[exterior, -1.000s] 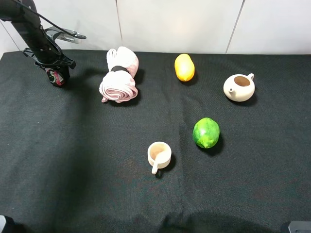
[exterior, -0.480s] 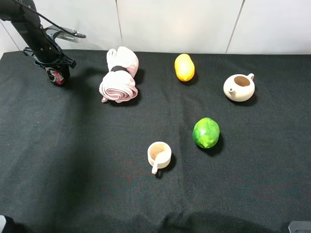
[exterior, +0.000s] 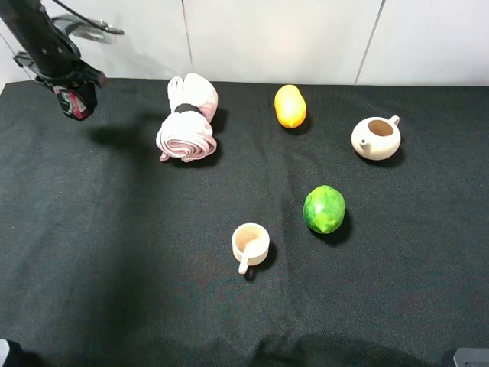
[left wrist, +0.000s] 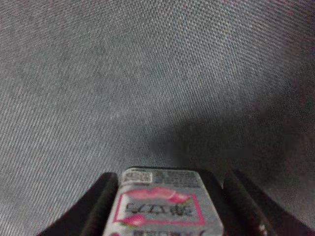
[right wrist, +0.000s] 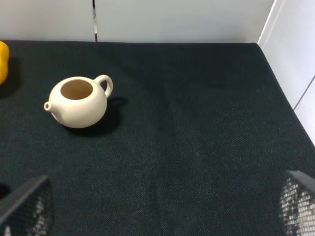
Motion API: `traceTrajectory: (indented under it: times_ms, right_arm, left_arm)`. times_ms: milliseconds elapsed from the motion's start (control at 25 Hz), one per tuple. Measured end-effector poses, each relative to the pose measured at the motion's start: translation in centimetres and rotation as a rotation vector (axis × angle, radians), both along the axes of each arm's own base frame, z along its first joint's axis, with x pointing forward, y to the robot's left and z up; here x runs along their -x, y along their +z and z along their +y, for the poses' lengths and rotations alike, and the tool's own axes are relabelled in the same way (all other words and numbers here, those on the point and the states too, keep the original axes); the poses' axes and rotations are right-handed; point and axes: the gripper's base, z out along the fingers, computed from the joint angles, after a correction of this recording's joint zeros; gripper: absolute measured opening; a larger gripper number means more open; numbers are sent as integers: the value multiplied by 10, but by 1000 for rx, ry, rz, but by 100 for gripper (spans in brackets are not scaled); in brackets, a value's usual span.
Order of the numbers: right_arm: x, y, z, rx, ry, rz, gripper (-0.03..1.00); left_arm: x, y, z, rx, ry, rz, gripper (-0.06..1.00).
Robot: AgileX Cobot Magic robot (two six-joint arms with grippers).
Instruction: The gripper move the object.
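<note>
1 sm. red-blk carton [exterior: 75, 102], pink-wht label [left wrist: 160, 208]

From high at the front we look down over the whole black table [exterior: 114, 267] toward the white wall [exterior: 267, 38]. Our left wrist camera hangs close above the tabletop, with the carton [left wrist: 160, 206] filling its near edge. Our right wrist camera looks from farther back at the teapot [right wrist: 78, 102], which the high view also shows.

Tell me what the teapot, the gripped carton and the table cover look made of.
Teapot: likely unglazed ceramic, matte cream, no glare.
Carton: probably printed paperboard, flat faces, sharp edges, pink label.
Table cover: black woven fabric, weave visible up close.
</note>
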Motion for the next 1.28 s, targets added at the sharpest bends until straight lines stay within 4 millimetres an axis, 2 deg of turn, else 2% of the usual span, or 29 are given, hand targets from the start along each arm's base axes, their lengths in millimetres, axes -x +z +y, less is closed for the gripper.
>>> traceTrajectory:
  times_ms: [200,240,280,520,640,720,960,1120,1280]
  right_arm:
    - [0,0,0,0,0,0,69]
    - [0,0,0,0,0,0,69]
    - [0,0,0,0,0,0,69]
    - [0,0,0,0,0,0,69]
    - [0,0,0,0,0,0,69]
    - [0,0,0,-1,1,0,69]
    - [0,0,1,-8,5,0,69]
    - [0,0,1,-9,6,-1,69]
    - [0,0,1,-9,6,-1,69]
  left_arm:
    - [9,27,-8,-15,-12,-8,53]
    - [9,27,-8,-15,-12,-8,53]
    - [13,38,-12,-24,-12,-11,53]
    - [28,68,-23,-26,-27,-11,53]
    - [33,77,-24,-26,-28,-13,53]
    - [40,91,-24,-27,-28,-23,53]
    - [55,116,-23,-27,-24,-39,53]
    - [70,124,-27,-26,-28,-42,53]
    - [90,121,-36,-25,-48,-34,53]
